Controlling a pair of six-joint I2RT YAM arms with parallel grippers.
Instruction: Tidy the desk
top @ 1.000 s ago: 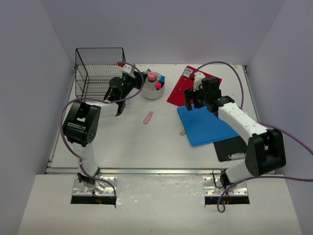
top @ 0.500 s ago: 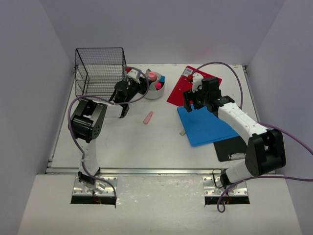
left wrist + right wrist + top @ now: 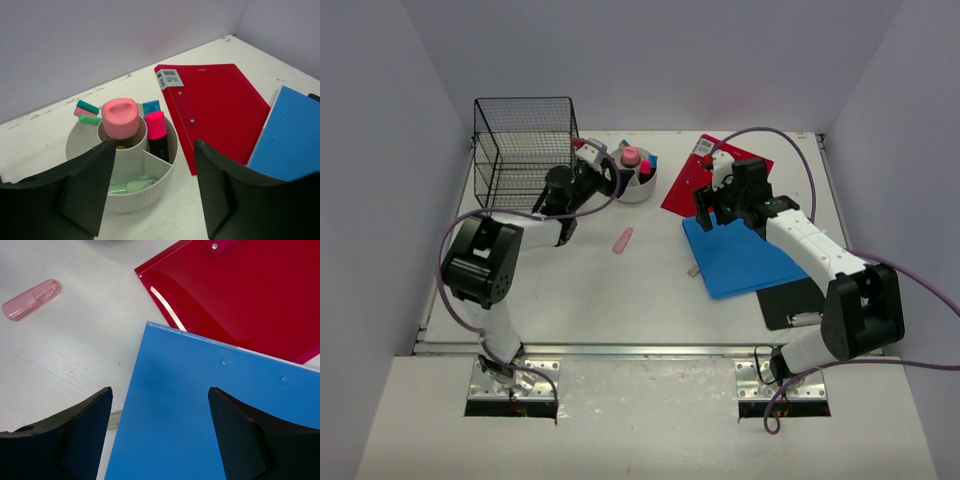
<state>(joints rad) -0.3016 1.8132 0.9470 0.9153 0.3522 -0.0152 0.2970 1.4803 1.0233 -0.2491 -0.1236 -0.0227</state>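
Left gripper (image 3: 154,150): jaws parted, nothing between them, poised just above the near rim of a round white organizer cup (image 3: 140,202). The cup is divided into compartments. A pink highlighter (image 3: 156,127) stands upright in one, a pink rounded cap (image 3: 120,117) tops the central tube, and a green pen (image 3: 131,186) lies in the near section. A black wire basket (image 3: 525,145) stands just left of the cup, at the far left corner.

Right gripper (image 3: 160,395): jaws wide, holding nothing, hanging over the far left corner of a blue folder (image 3: 200,440). That folder overlaps the near edge of a red folder (image 3: 240,295). A pink translucent capped item (image 3: 32,299) lies apart to the left on bare surface. A black clipboard (image 3: 790,300) sits partly under the blue folder's near right corner.

The desk (image 3: 620,290) lies beneath both arms, off-white, walled in pale lavender, with a metal rail along its near edge.
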